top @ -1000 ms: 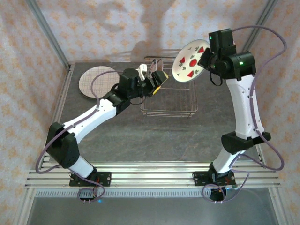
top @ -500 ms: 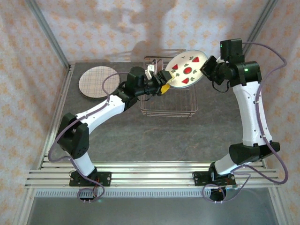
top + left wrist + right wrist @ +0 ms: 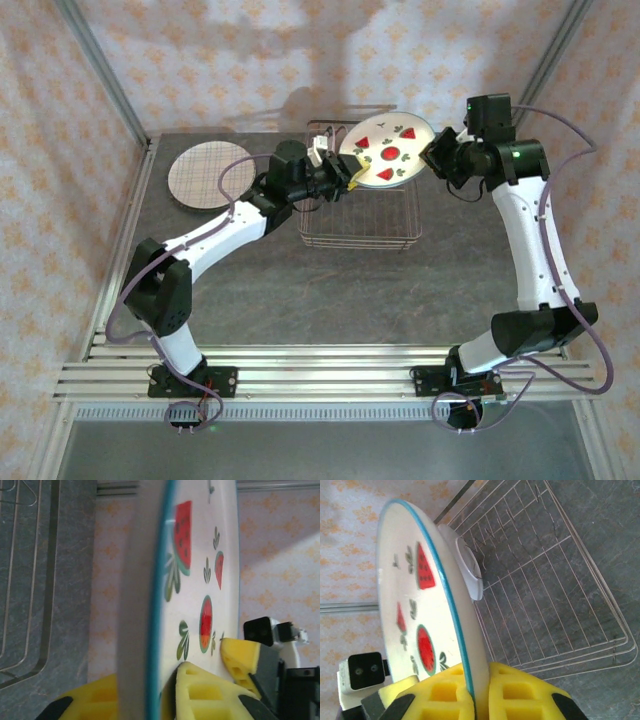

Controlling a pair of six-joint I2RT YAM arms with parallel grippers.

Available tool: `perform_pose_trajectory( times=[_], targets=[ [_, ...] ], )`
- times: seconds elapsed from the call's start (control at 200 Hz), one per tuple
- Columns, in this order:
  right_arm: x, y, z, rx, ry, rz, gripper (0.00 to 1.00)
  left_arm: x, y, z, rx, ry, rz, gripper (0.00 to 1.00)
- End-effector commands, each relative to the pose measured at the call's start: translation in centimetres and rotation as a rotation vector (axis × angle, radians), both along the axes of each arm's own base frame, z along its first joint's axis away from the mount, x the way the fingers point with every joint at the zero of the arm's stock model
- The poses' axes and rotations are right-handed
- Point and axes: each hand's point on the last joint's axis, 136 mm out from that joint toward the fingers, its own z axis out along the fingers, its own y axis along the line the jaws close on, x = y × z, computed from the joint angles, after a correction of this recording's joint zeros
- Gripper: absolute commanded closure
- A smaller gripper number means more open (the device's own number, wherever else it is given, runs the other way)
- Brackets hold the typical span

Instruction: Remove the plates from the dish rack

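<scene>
A white plate with red watermelon marks and a blue rim (image 3: 388, 150) hangs tilted above the far end of the wire dish rack (image 3: 362, 212). My right gripper (image 3: 433, 156) is shut on its right rim; the rim sits between the yellow pads (image 3: 520, 695). My left gripper (image 3: 351, 172) is shut on the opposite rim, one yellow pad (image 3: 200, 690) on the printed face and the other behind the plate (image 3: 200, 555). Across the plate, the right gripper's finger (image 3: 241, 662) shows. A plaid-lined plate (image 3: 207, 173) lies flat on the table at the far left.
The rack's wire floor (image 3: 555, 580) lies below the held plate, on the grey stone tabletop (image 3: 330, 290). Patterned walls close in the back and sides. A metal rail (image 3: 330, 370) runs along the near edge by the arm bases.
The right arm swung the watermelon plate left and down over the rack. The left gripper reached its left rim and closed on it.
</scene>
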Motion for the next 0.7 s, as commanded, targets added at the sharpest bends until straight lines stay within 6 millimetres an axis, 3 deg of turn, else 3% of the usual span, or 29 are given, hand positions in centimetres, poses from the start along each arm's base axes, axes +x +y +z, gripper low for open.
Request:
perform_pose_trajectory(
  times=[0.0,0.25,0.696],
  targets=[
    [0.1,0.9,4.9,0.066,-0.186,0.030,1.00,-0.8,-0.1,1.4,0.001,-0.067,-0.028,1.00],
    [-0.2,0.6,4.4,0.045,-0.180,0.034,1.00,-1.1,0.6,2.6,-0.027,-0.096,-0.014,1.00],
    [-1.2,-0.4,5.1,-0.010,-0.209,0.016,0.46,-1.1,2.7,4.9,-0.100,-0.126,0.043,1.00]
  ],
)
